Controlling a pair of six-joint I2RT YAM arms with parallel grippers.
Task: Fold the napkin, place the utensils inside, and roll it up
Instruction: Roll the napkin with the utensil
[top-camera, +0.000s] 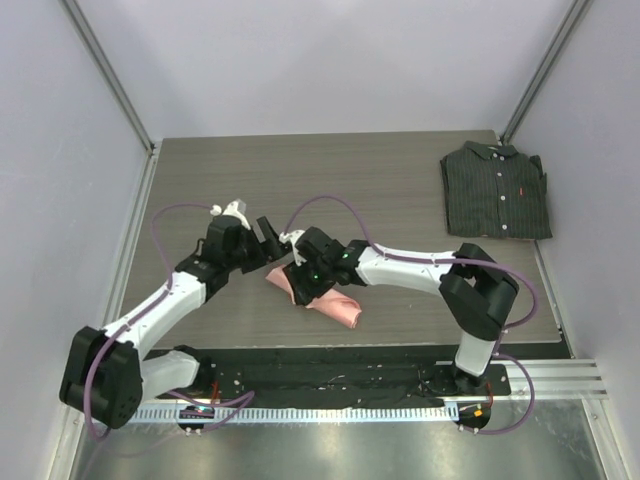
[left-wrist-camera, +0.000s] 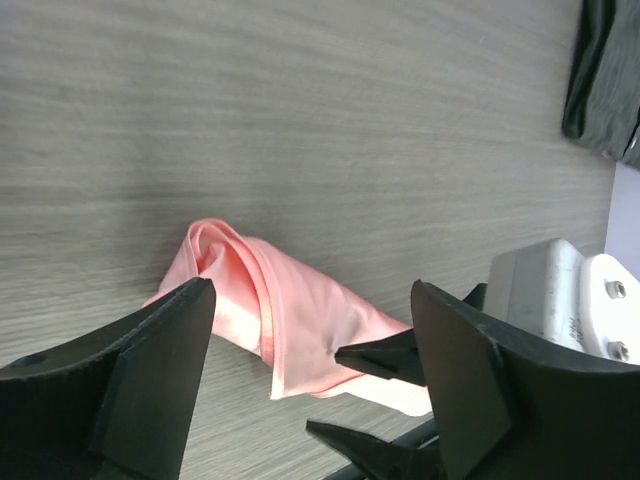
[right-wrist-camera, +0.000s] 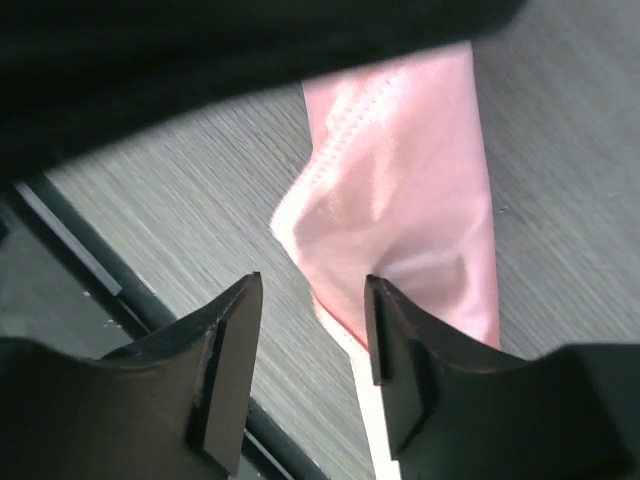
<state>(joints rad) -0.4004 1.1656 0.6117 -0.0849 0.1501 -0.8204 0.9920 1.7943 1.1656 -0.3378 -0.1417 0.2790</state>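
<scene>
The salmon-pink napkin lies on the table as a loose roll, also seen in the left wrist view and the right wrist view. My left gripper hovers just behind the roll's left end, jaws wide apart with nothing between them. My right gripper is over the same end, open; its right finger rests against the cloth and bare table shows in the gap. The right gripper's fingertips show in the left wrist view. No utensils are visible.
A dark pinstriped folded shirt lies at the table's far right corner, its edge visible in the left wrist view. A black strip runs along the table's near edge, close to the roll. Grey walls enclose the table.
</scene>
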